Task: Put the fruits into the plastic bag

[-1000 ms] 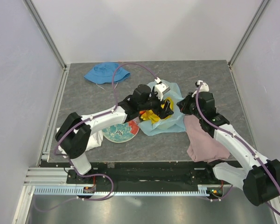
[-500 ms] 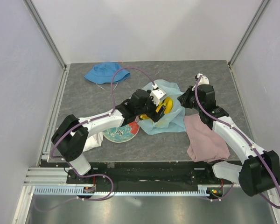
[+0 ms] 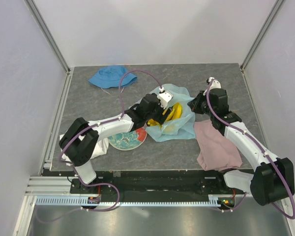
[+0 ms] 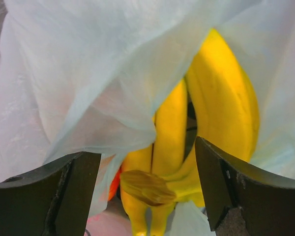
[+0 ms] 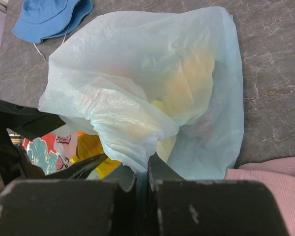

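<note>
— Where are the bananas [image 4: 221, 98]?
— Half inside the bag [image 5: 137, 59], mid-table [image 3: 187, 73], stems sticking out toward eight o'clock. The left claw [image 4: 145, 152] is spread either side of them. The right claw [image 5: 141, 172] is pressed together, pinching the bag's rim.
— Best move?
— I'd push them deeper with that rim held up. The plate [image 3: 124, 141] at eight and the cloth [image 3: 216, 147] at four crowd it, but there's bare table toward twelve.

bananas [image 3: 174, 113] partly inside plastic bag [image 3: 186, 130], plate [image 3: 125, 139] left of it, cloth [image 3: 216, 147] right

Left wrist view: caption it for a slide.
Open left gripper poised over yellow bananas half-covered by the light-blue plastic bag.
</note>
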Controlling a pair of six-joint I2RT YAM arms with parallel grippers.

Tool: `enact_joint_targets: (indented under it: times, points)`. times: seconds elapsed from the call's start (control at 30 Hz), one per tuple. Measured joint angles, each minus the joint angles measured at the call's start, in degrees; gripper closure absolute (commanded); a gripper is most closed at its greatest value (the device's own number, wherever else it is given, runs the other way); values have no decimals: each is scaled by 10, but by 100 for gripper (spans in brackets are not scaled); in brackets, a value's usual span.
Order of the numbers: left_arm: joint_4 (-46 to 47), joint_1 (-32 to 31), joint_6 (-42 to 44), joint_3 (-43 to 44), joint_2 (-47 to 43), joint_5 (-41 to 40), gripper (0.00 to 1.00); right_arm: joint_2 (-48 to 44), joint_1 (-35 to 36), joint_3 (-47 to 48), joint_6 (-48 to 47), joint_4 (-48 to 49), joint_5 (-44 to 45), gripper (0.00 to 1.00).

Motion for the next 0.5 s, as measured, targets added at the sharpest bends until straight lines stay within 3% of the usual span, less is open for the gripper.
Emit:
enact_joint_targets:
  times: [0.37,0.5]
  points:
    - [48,21,-17,15,42,-34,17,11,-1,0,0,1,-14,99]
    - [92,21,-26,15,58,-39,30,17,-3,0,2,5,-15,99]
